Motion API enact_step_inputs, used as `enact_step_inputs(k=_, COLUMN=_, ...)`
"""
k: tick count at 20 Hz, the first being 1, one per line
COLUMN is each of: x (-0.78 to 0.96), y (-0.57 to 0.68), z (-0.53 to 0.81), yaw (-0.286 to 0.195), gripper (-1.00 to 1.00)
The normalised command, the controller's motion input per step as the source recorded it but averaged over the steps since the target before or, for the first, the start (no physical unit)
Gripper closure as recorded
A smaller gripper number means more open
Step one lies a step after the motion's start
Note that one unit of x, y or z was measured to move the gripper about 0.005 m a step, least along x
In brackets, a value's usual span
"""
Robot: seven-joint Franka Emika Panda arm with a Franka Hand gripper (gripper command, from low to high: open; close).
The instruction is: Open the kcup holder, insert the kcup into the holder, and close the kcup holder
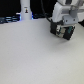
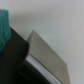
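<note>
In the exterior view, the robot arm [image 1: 64, 12] reached down over a pale table [image 1: 35, 55] toward that view's upper right. Its gripper [image 1: 63, 34] hung just above the surface, dark at the tip, with a small speck of green visible low between the fingers. That speck may have been the coffee pod, but the picture was too coarse to say so firmly. Whether the jaws were apart or closed could not be made out here. A white bottle-like object [image 1: 25, 11] stood at the table's far edge, well apart from the gripper, against a dark cluttered background. No black drawer unit could be picked out in this view.

In the wrist view, the frame was blurred and very close. A teal-green shape [image 2: 4, 26] filled one corner, beside a dark mass [image 2: 15, 62] and a grey angled slab [image 2: 46, 56] with a bright edge, all over the pale table. The green might have been the pod's top, and the dark mass part of the holder or of a finger; the picture did not settle either. The jaws' state again could not be told.

Judged from these pictures, no open tray and no seated pod were on show, so opening, inserting and closing all appeared still to be done.
</note>
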Motion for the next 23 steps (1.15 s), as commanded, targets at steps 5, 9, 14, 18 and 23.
enact_step_inputs(k=5, x=-0.87, y=0.38, z=-0.01, yaw=0.071, gripper=-1.0)
enact_step_inputs(k=9, x=-0.61, y=0.4, z=0.05, yaw=0.103, gripper=-1.0)
enact_step_inputs(k=14, x=-0.06, y=0.28, z=0.57, yaw=0.028, gripper=-1.0)
enact_step_inputs(k=18, x=0.04, y=0.11, z=0.64, yaw=0.007, gripper=-1.0)
enact_step_inputs(k=23, x=0.03, y=-0.02, z=0.02, yaw=-0.007, gripper=-1.0)
